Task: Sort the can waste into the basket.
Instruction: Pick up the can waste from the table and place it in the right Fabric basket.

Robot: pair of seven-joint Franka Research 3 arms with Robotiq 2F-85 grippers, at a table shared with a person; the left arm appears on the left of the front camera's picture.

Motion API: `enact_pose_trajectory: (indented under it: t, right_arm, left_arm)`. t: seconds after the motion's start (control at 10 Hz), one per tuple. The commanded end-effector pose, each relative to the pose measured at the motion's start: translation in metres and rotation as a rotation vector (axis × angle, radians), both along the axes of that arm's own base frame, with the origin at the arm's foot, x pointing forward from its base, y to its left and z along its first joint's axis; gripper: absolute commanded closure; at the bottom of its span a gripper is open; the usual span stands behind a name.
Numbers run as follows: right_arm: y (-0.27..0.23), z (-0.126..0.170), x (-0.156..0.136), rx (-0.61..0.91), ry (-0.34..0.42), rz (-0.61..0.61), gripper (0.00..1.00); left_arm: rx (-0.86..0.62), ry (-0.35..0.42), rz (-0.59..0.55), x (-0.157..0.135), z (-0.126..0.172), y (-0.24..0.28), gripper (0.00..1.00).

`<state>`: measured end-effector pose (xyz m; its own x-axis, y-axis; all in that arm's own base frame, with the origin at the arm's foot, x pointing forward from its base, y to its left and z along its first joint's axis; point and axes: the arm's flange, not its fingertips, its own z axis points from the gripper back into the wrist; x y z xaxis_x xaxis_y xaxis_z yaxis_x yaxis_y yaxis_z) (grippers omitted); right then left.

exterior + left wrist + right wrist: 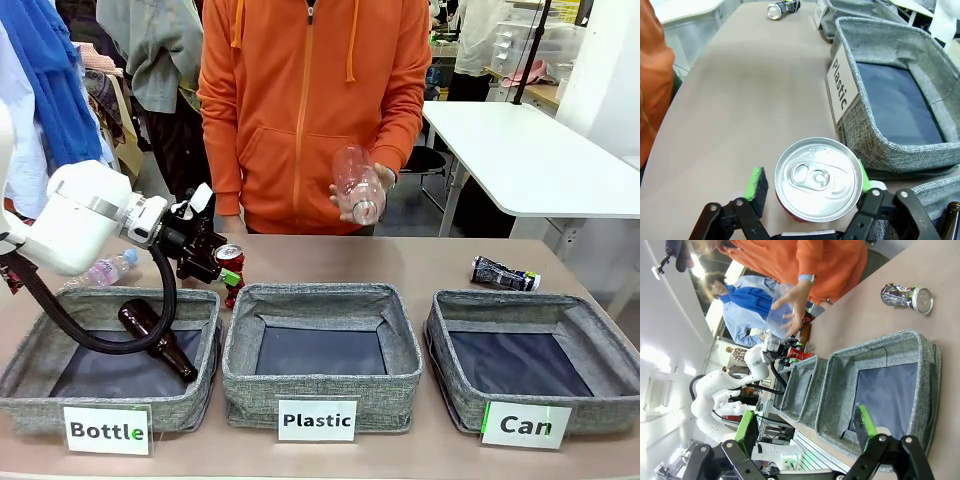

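While the left gripper (810, 182) sits over the red can (818, 180), I see that can end-on in the left wrist view, its silver top facing the camera between the two green pads. One pad is against the can's rim. The other shows a thin gap, so I cannot tell whether the jaws are truly clamped on it or only bracketing it. In the front view the can stands upright at the far side of the gap between the Bottle basket (170, 410) and the Plastic basket (320, 385), just beside both.

The left arm's black cable (165, 300) loops down over the Bottle basket, where a brown glass bottle (158, 338) lies tilted on the dark lining. A clear plastic bottle (105, 270) lies on the table (420, 260) behind that arm.

The right gripper (805, 425) has its jaws spread wide with nothing between them, off to the right of the Can basket (590, 405).

The Plastic basket lies between the red can and the Can basket. The black can (505, 273) lies on its side on the table just beyond the Can basket's far wall. Across the table, a person in an orange hoodie holds another clear plastic bottle (357, 185) in one hand (385, 180), above the Plastic basket's far side.
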<state>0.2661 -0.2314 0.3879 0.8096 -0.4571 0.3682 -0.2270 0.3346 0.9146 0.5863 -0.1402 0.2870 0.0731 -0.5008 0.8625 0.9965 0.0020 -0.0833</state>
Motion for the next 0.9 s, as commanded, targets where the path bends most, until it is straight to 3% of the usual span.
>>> enact_pose_trajectory:
  t: [0.0,0.2,0.3,0.4,0.5,0.6,0.8]
  right_arm:
    - [0.000,0.000,0.002,0.003,-0.038,-0.007,0.00]
    - [0.000,0.000,0.002,0.003,-0.038,-0.007,0.00]
    - [0.000,0.000,0.002,0.003,-0.038,-0.007,0.00]
    - [0.000,0.000,0.002,0.003,-0.038,-0.007,0.00]
    - [0.000,0.000,0.002,0.003,-0.038,-0.007,0.00]
    - [0.000,0.000,0.002,0.003,-0.038,-0.007,0.00]
    - [0.000,0.000,0.002,0.003,-0.038,-0.007,0.00]
  left_arm:
    - [-0.052,-0.014,-0.005,0.005,-0.004,0.001,1.00]
    - [-0.060,-0.009,-0.010,0.004,-0.004,0.000,1.00]
    - [-0.071,-0.012,-0.016,0.003,-0.001,0.002,0.87]
    - [-0.089,-0.008,-0.018,0.003,0.004,0.007,0.96]
    - [-0.095,-0.019,-0.009,0.002,0.013,0.015,1.00]
    - [-0.087,-0.017,-0.011,-0.001,0.029,0.031,1.00]
    - [-0.053,0.017,-0.103,-0.031,0.093,0.087,1.00]
